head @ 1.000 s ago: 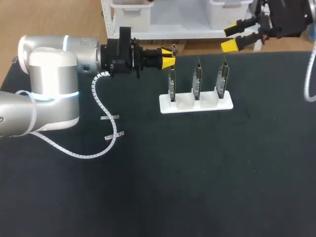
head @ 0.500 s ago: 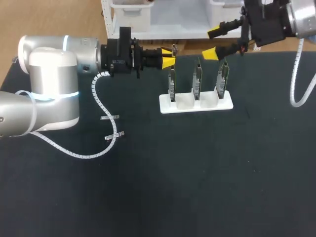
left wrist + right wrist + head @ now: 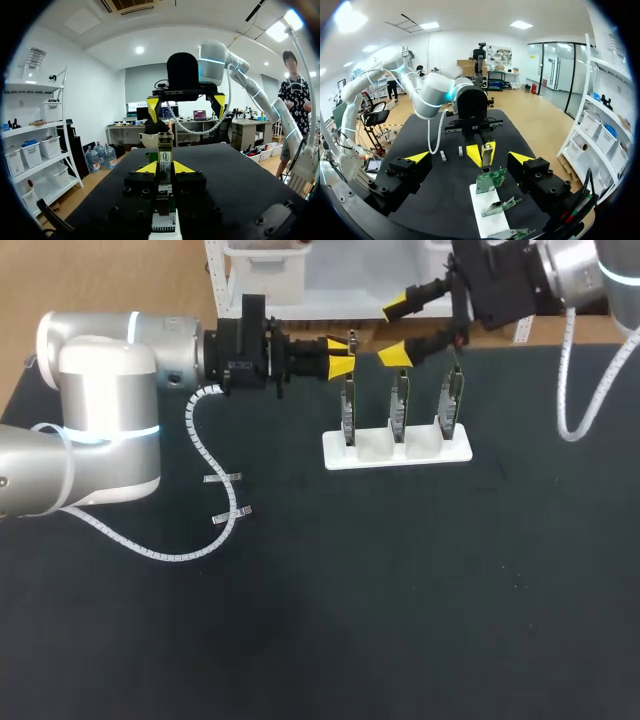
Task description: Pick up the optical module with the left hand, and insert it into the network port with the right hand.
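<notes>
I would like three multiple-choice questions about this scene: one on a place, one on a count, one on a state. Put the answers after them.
1. Where is the left gripper?
A. at the top of the leftmost board
B. lying flat at the table's near edge
C. beside the rightmost board

2. How many boards are in the white stand?
A. two
B. three
C. five

3. What is the state of the right gripper?
A. open and empty
B. shut on a board
C. shut on a screw

Answers:
1 A: in the head view its yellow tips are at that board's top edge, and they hold the module.
2 B: three upright boards are in a row in the stand.
3 A: its tips are wide apart with nothing between them.
</notes>
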Motion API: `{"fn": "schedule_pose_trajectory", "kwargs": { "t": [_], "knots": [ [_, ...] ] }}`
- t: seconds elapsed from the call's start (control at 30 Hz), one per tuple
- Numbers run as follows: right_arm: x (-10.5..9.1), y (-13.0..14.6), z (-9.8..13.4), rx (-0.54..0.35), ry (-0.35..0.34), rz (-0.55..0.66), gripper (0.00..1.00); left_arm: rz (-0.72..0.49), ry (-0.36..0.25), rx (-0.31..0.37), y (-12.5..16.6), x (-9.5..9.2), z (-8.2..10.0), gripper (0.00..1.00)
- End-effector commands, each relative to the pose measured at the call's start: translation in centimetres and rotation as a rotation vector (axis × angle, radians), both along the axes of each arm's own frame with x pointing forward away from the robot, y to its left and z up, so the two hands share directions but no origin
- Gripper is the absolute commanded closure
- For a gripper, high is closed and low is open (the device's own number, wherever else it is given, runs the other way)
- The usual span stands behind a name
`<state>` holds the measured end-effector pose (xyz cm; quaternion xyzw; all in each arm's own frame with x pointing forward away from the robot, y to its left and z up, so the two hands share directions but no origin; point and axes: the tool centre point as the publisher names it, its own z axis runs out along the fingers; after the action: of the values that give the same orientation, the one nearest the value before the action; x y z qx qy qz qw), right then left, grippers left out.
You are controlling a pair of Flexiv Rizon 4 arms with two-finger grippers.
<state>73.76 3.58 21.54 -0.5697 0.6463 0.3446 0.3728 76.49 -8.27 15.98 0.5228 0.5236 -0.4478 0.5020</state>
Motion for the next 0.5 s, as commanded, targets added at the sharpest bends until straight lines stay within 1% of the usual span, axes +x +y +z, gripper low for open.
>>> {"fn": "schedule_pose_trajectory", "kwargs": {
  "t": [0.03,0.07,0.23,0.5],
  "knots": [
    [1.5,1.3,-0.2,-0.002,0.027,0.057,0.0,-0.007,0.003,0.003,-0.1,0.3,0.0,1.0],
    [1.6,1.5,-0.3,0.0,0.035,0.069,0.0,-0.007,0.003,0.003,-0.1,0.3,0.0,1.0],
    [1.9,2.5,-0.6,-0.014,0.032,0.096,0.0,-0.007,0.003,0.003,-0.1,0.3,0.0,1.0],
    [2.3,3.2,-1.3,-0.028,0.035,0.118,0.0,-0.007,0.003,0.003,-0.1,0.3,0.0,1.0]
  ]
}}
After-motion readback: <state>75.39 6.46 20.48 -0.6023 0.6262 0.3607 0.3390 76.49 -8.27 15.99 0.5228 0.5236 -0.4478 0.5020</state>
